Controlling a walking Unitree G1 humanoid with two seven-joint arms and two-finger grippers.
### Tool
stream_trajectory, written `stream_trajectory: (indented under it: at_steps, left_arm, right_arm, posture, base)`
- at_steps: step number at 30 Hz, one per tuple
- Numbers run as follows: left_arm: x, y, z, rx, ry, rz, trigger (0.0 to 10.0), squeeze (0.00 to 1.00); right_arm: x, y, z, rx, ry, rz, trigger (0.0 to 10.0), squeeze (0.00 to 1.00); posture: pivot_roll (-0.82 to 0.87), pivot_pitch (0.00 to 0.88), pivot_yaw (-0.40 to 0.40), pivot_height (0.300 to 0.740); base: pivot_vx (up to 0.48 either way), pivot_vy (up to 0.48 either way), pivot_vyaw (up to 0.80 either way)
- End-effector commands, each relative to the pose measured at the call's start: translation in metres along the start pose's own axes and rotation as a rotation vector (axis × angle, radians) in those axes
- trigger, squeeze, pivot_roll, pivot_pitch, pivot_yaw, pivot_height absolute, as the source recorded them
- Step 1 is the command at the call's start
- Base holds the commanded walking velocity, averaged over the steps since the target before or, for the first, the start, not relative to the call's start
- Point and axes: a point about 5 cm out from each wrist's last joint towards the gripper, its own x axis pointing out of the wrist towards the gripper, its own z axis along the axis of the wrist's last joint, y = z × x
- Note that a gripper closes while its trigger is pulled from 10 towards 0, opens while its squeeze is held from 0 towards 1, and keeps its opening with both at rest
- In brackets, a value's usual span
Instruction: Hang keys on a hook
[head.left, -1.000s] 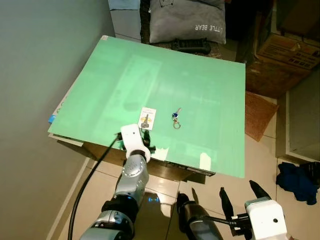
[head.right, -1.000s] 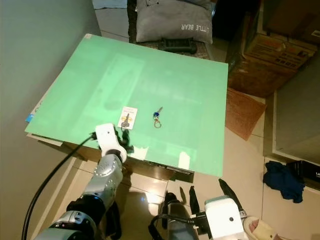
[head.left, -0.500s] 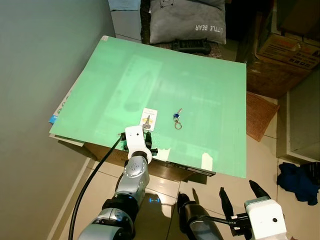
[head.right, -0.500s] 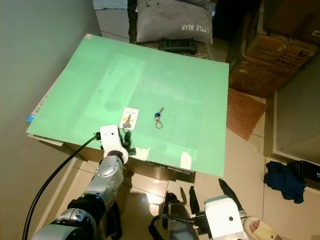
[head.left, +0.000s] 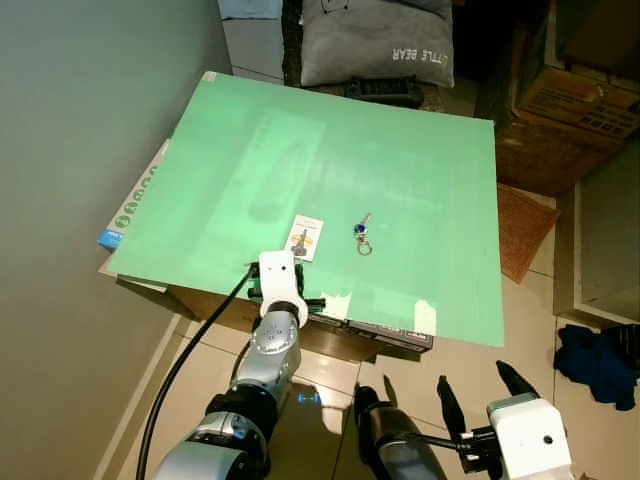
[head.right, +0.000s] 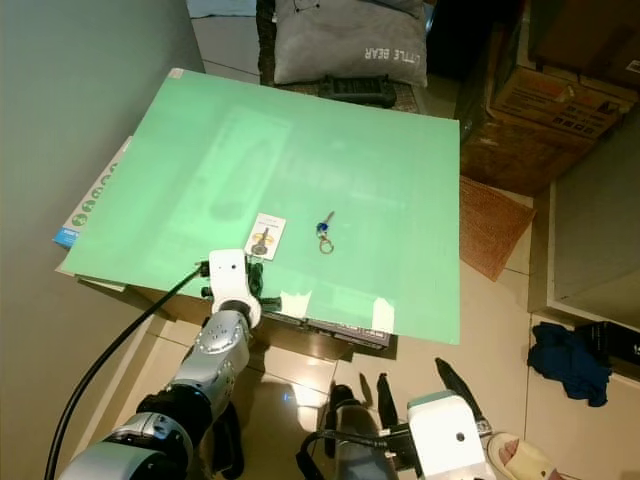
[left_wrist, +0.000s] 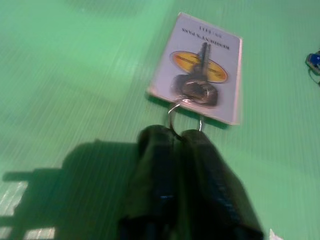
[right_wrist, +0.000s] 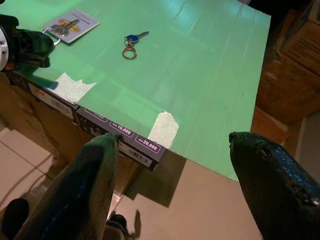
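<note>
Head views: a green board (head.left: 330, 170) lies tilted over stacked boxes, its near edge taped down with strips of pale tape (head.left: 336, 303). On the board, toward the near edge, sits a small white card (head.left: 307, 237) with a dark key on it, and just to its right, apart from it, a blue-headed key (head.left: 362, 233) with a ring. The left gripper (head.left: 292, 292) reaches over the board's near edge, just short of the card's near end. The right gripper (head.left: 478, 388) hangs low on the right, near the robot, above the tiled floor (head.left: 540, 320). A grey cushion (head.left: 375, 40) lies beyond the far edge, cardboard boxes (head.left: 570, 100) stand at far right, and a dark blue cloth (head.left: 598, 362) is on the floor at right.

Left wrist view: the two black fingers (left_wrist: 200, 170) are pressed together at their tips, pinching the wire ring (left_wrist: 176, 112) of the dark key (left_wrist: 197, 85) — the key itself rests on the card's yellow oval.

Right wrist view: the fingers (right_wrist: 85, 190) stand wide apart, holding nothing, with the board's near right corner and a tape strip between them farther off. The blue-headed key lies well beyond, and the left gripper shows at the card's end.
</note>
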Motion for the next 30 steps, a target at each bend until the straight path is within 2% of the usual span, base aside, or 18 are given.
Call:
stream_trajectory:
  at_steps: [1,5,8,9,13,18,20,22,23,24,25,26,27,28,29,30]
  left_arm:
    - [-0.002,-0.038,0.001,-0.031,0.028,-0.098,0.0,0.0]
    - [-0.002,-0.036,0.01,-0.058,-0.032,-0.115,0.0,0.0]
    - [0.0,-0.03,0.023,-0.064,-0.104,-0.122,0.0,0.0]
    - [0.0,-0.023,0.032,-0.069,-0.149,-0.12,0.0,0.0]
    - [0.001,-0.014,0.041,-0.078,-0.19,-0.111,0.0,0.0]
    - [-0.002,0.011,0.061,-0.079,-0.279,-0.092,0.0,0.0]
    - [-0.007,0.015,0.067,-0.064,-0.3,-0.139,0.0,0.0]
    - [-0.008,0.012,0.067,-0.044,-0.296,-0.181,0.0,0.0]
    - [-0.009,0.009,0.066,-0.038,-0.293,-0.211,1.8,0.0]
    - [-0.01,0.008,0.065,-0.013,-0.291,-0.221,8.5,0.0]
    - [-0.01,0.006,0.064,0.022,-0.289,-0.23,10.0,0.0]
    - [-0.011,0.004,0.063,0.044,-0.293,-0.256,10.0,0.85]
    - [-0.013,0.001,0.065,0.125,-0.326,-0.32,10.0,1.0]
    - [-0.014,0.0,0.065,0.153,-0.331,-0.365,10.0,1.0]
    - [-0.014,0.0,0.065,0.153,-0.331,-0.365,10.0,1.0]
    - [-0.014,0.001,0.066,0.195,-0.338,-0.395,10.0,1.0]
  right_arm:
    - [-0.002,0.001,-0.005,-0.004,0.038,0.012,10.0,0.0]
    - [-0.002,0.002,-0.005,-0.004,0.038,0.015,10.0,0.0]
    - [-0.001,0.001,-0.005,-0.004,0.037,0.013,10.0,0.0]
    - [0.0,0.001,-0.006,-0.004,0.037,0.012,10.0,0.0]
    - [0.001,0.001,-0.007,-0.004,0.038,0.013,10.0,0.0]
    - [0.005,0.002,-0.008,-0.005,0.032,0.02,10.0,0.0]
    - [0.008,0.001,-0.008,-0.007,0.027,0.02,10.0,0.0]
    - [0.009,0.001,-0.009,-0.007,0.025,0.02,10.0,0.0]
    - [0.009,0.001,-0.009,-0.007,0.023,0.021,10.0,0.0]
    - [0.01,0.001,-0.008,-0.007,0.021,0.024,10.0,0.0]
    - [0.011,0.002,-0.008,-0.007,0.018,0.027,10.0,0.0]
    - [0.012,0.002,-0.008,-0.007,0.016,0.029,10.0,0.0]
    - [0.013,0.003,-0.008,-0.004,0.011,0.032,10.0,0.0]
    - [0.014,0.003,-0.007,-0.002,0.009,0.033,10.0,0.0]
    - [0.014,0.003,-0.007,-0.002,0.009,0.033,10.0,0.0]
    - [0.014,0.002,-0.007,-0.002,0.007,0.033,10.0,0.0]
  posture:
    - [-0.32,0.367,-0.017,0.74]
    - [-0.32,0.367,-0.017,0.74]
    - [-0.31,0.368,-0.02,0.74]
    - [-0.31,0.366,-0.02,0.74]
    - [-0.3,0.363,-0.02,0.74]
    - [-0.29,0.349,-0.019,0.74]
    - [-0.28,0.333,-0.019,0.74]
    - [-0.28,0.333,-0.019,0.74]
    - [-0.27,0.33,-0.02,0.74]
    - [-0.27,0.326,-0.022,0.74]
    - [-0.27,0.326,-0.022,0.74]
    - [-0.27,0.323,-0.023,0.74]
    - [-0.27,0.32,-0.025,0.74]
    - [-0.27,0.32,-0.025,0.74]
    - [-0.27,0.32,-0.025,0.74]
    - [-0.27,0.32,-0.025,0.74]
  base:
    - [0.0,0.0,0.0]
    - [0.0,0.0,0.0]
    - [0.0,0.0,0.0]
    - [0.0,0.0,0.0]
    - [0.0,0.0,0.0]
    - [0.0,0.0,0.0]
    - [0.0,0.0,0.0]
    - [0.0,0.0,0.0]
    - [0.0,0.0,0.0]
    - [0.0,0.0,0.0]
    - [0.0,0.0,0.0]
    - [0.0,0.0,0.0]
    - [0.0,0.0,0.0]
    - [0.0,0.0,0.0]
    - [0.0,0.0,0.0]
    - [0.0,0.0,0.0]
